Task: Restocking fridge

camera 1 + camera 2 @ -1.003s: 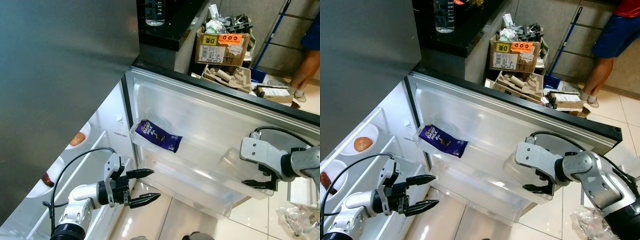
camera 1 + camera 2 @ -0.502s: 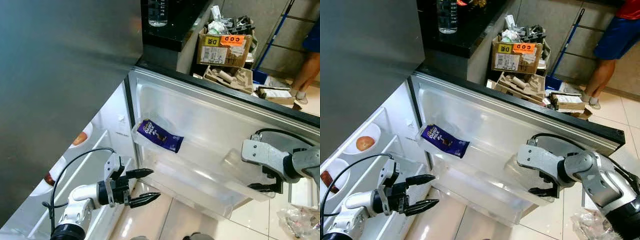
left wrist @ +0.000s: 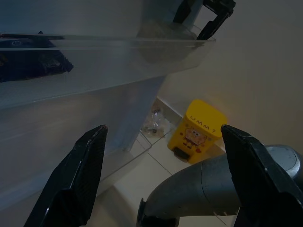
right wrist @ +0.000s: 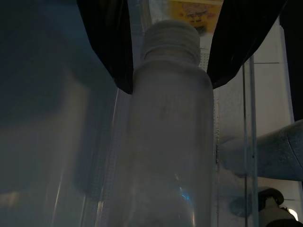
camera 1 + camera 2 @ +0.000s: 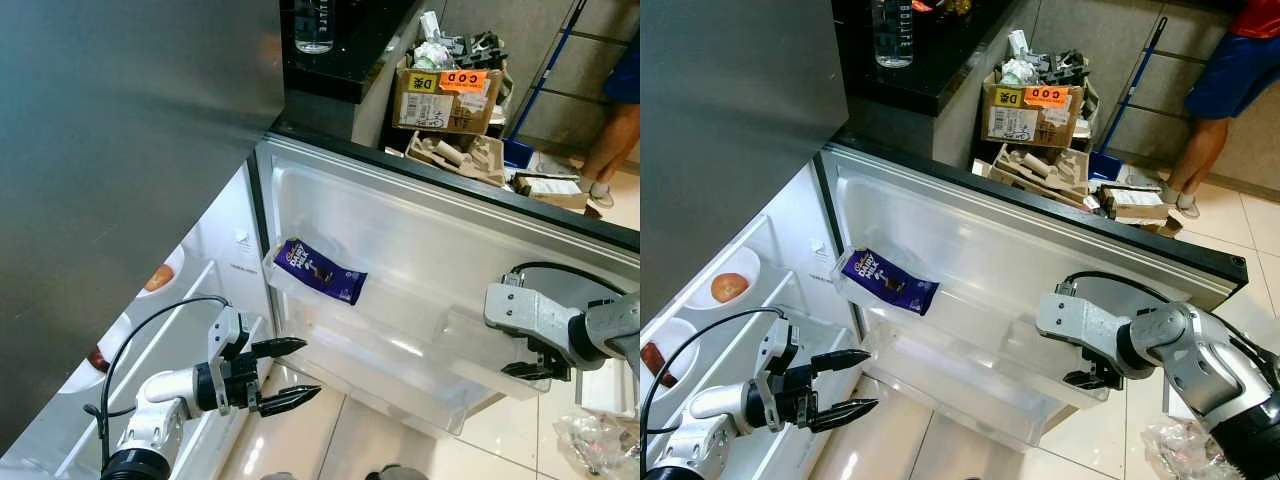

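Clear plastic bottle (image 4: 170, 137) sits pinched in my right gripper (image 5: 1095, 380) at the fridge door's bin (image 5: 970, 375), a purple chocolate bar (image 5: 887, 281) lying at that bin's far end, my left gripper (image 5: 285, 372) spread nearby.

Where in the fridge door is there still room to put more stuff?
The door shelf looks bare in its middle stretch, between the purple chocolate bar at the hinge end and the clear bottle that the right gripper holds at the outer end. The lower door bin also looks free. Both ends of the shelf are crowded.
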You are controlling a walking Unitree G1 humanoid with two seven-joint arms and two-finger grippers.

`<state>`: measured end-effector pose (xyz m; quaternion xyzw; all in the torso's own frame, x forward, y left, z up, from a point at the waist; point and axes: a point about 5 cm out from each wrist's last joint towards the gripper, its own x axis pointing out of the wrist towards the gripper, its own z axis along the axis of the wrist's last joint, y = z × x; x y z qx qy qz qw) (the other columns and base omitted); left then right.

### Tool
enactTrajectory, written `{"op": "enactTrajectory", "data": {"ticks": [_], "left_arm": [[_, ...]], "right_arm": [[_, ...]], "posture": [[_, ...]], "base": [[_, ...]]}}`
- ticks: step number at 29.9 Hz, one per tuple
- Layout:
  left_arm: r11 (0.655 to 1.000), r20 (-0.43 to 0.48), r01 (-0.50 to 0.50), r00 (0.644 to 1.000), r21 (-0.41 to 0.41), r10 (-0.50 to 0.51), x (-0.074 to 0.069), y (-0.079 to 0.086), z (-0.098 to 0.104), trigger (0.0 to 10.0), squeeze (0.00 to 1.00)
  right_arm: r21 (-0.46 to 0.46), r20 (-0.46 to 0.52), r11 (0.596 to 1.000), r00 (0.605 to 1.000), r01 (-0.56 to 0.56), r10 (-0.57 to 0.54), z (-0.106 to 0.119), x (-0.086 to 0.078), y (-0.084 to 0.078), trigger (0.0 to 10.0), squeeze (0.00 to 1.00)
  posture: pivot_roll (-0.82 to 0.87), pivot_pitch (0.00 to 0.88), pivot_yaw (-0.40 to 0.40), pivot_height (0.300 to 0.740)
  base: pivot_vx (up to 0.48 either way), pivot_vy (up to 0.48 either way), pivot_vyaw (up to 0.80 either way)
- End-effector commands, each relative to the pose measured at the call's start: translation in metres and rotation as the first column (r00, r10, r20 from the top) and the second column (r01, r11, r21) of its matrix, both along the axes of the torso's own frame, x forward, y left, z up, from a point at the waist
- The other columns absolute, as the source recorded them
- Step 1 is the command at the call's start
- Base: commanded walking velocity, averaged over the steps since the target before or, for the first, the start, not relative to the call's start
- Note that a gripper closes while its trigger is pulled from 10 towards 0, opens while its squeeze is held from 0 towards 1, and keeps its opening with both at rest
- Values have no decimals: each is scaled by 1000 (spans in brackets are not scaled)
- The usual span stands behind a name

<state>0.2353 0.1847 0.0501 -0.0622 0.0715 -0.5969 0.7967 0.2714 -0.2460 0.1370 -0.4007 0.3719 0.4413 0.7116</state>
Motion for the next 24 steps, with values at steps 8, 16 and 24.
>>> {"op": "enactTrajectory", "data": {"ticks": [8, 16, 24], "left_arm": [[1000, -14, 13, 1000, 3, -13, -3, -5, -4, 10000, 0], [1000, -10, 19, 1000, 0, -19, -2, -6, -3, 10000, 0], [999, 8, 34, 999, -17, -34, 1, -9, 2, 10000, 0]], "right_arm": [[-9, 126, 1000, 992, 8, -7, 12, 14, -4, 0, 0], [9, 238, 1000, 971, -11, 9, 36, 22, -3, 0, 0], [61, 277, 995, 959, -81, 61, 56, 21, 6, 0, 0]], "posture": [[-96, 102, -51, 740], [-97, 98, -50, 740], [-102, 95, -50, 740]], "base": [[0, 0, 0], [0, 0, 0], [0, 0, 0]]}}
